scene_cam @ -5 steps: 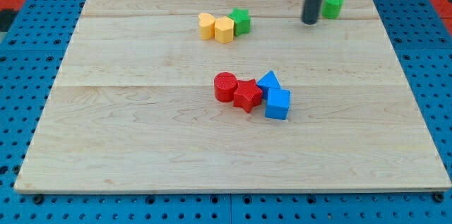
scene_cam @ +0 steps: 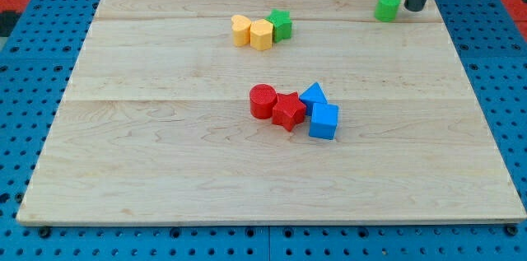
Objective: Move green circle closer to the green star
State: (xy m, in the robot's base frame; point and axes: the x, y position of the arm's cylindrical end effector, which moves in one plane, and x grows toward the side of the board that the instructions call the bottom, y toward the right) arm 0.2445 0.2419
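Observation:
The green circle [scene_cam: 387,6] sits near the board's top right corner. My tip [scene_cam: 414,9] stands just to its right, close to it; contact cannot be told. The green star [scene_cam: 280,25] lies at the top centre of the board, far to the view's left of the circle. It touches a yellow block [scene_cam: 262,34], and another yellow block [scene_cam: 240,30] lies beside that one.
A cluster lies at the board's centre: a red circle [scene_cam: 263,100], a red star [scene_cam: 288,111], a blue triangle [scene_cam: 313,95] and a blue cube [scene_cam: 324,121]. The wooden board [scene_cam: 165,170] rests on a blue pegboard surface.
My tip has moved from the left of the green circle to its right side. The blocks have not moved.

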